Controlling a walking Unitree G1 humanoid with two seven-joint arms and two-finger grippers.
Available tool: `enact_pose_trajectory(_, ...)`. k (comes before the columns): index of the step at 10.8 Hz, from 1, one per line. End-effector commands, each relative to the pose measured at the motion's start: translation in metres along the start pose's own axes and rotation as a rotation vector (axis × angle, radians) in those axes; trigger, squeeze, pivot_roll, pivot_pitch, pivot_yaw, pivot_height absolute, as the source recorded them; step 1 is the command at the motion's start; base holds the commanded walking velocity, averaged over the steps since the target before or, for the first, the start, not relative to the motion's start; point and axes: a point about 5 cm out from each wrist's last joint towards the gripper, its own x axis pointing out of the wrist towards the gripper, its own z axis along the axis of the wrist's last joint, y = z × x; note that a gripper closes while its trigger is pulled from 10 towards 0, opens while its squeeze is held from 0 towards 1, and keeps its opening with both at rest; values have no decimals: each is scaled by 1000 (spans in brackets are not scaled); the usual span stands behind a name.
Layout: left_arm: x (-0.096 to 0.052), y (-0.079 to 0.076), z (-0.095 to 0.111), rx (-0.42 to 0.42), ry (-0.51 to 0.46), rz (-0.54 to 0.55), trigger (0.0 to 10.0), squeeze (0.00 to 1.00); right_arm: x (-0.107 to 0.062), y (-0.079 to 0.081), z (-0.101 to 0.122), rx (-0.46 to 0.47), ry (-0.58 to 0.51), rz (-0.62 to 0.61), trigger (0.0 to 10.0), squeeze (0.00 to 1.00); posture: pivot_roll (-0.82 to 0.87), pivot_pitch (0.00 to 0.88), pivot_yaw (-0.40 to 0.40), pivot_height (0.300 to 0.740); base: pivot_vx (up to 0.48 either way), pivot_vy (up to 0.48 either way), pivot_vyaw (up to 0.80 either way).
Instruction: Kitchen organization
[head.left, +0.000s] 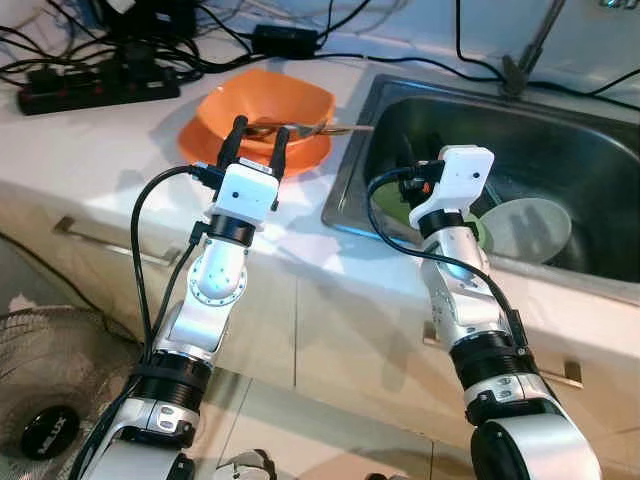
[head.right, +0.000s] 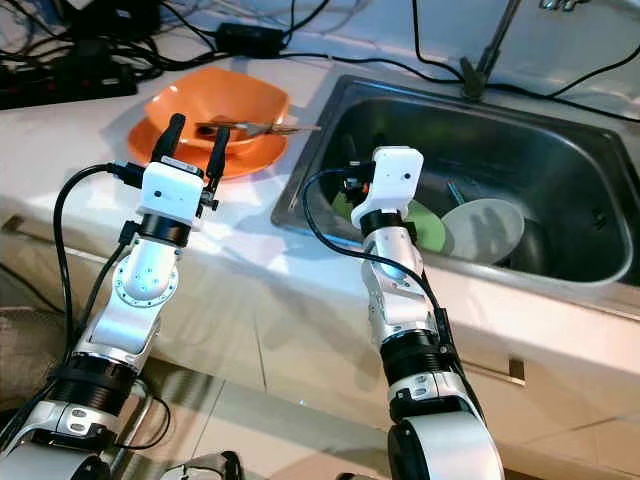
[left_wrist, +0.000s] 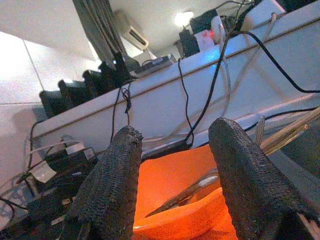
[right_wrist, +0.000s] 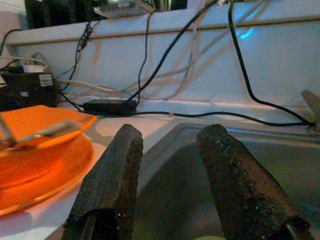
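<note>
Left gripper (head.left: 259, 138): fingers spread apart, holding nothing, pointing at the glossy orange square bowl (head.left: 268, 102) just beyond the fingertips. Bowl sits on a round orange plate (head.left: 200, 145) on the white countertop (head.left: 90, 140); metal utensils (head.left: 310, 128) lie across the bowl rim. Right gripper (right_wrist: 167, 165): fingers parted, empty, over the near edge of the stainless steel sink (head.left: 560, 150). Green plate (head.right: 428, 228) and pale round bowl (head.left: 528, 228) lie in the basin beyond them.
</note>
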Motion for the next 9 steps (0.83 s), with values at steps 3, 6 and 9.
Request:
enact_pose_trajectory(3, 0, -1, 0, 6, 0, -1, 10000, 0, 2, 0, 2, 13, -9, -4, 10000, 0, 130, 89, -48, 740, 331, 0, 0)
enact_pose_trajectory(6, 0, -1, 0, 5, -4, -5, 10000, 0, 2, 0, 1, 11, -8, -5, 10000, 0, 130, 92, -46, 740, 340, 0, 0)
enact_pose_trajectory(9, 1, -2, 1, 3, -5, -6, 10000, 0, 1, -1, 1, 12, -6, -8, 10000, 0, 130, 91, -46, 740, 354, 0, 0)
